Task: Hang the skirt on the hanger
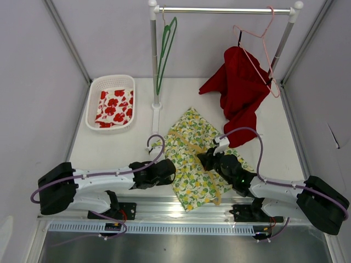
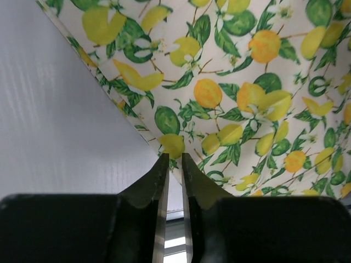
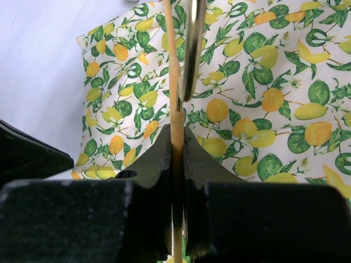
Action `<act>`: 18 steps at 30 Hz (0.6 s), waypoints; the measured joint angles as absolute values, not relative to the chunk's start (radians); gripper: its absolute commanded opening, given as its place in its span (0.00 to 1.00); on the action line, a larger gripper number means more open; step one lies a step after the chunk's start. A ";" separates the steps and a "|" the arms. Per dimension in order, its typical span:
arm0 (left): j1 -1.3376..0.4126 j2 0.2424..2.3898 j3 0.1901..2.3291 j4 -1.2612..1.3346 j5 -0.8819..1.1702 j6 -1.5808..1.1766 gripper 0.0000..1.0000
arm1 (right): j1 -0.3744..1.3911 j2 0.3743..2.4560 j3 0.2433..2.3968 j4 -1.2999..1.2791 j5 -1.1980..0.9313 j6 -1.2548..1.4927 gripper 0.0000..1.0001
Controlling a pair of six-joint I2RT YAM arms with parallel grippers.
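Observation:
The lemon-print skirt (image 1: 192, 159) lies flat on the table between both arms. A tan wooden hanger (image 1: 189, 141) with a metal hook (image 3: 192, 49) lies on top of it. My right gripper (image 1: 208, 159) is shut on the hanger's thin bar (image 3: 176, 109) over the skirt (image 3: 263, 98). My left gripper (image 1: 167, 170) is at the skirt's left edge (image 2: 164, 148). Its jaws stand almost together with a narrow see-through gap, and the hem sits just at the fingertips (image 2: 162, 164). I cannot see any cloth inside the gap.
A clothes rail (image 1: 225, 10) at the back carries a green hanger (image 1: 164, 49) and a pink hanger (image 1: 263, 49) with a red garment (image 1: 241, 87). A white basket (image 1: 92, 104) holding red-flowered cloth sits at the back left. A rail post (image 1: 154, 60) stands beside the skirt's far corner.

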State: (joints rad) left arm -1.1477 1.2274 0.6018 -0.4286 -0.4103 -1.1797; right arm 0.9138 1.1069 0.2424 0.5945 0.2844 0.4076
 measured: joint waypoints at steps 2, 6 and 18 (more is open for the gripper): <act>-1.150 1.243 0.581 -0.402 -0.389 -1.186 0.23 | 0.914 1.107 0.242 0.595 0.288 0.408 0.00; -1.150 1.279 0.548 -0.376 -0.361 -1.201 0.25 | 0.915 1.112 0.242 0.599 0.300 0.406 0.00; -1.150 1.138 0.579 -0.462 -0.364 -1.192 0.33 | 0.915 1.147 0.242 0.646 0.311 0.398 0.00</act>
State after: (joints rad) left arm -1.1500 1.1378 0.5785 -0.4618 -0.3641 -1.1915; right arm 0.9146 1.1473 0.2424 0.6456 0.3111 0.3985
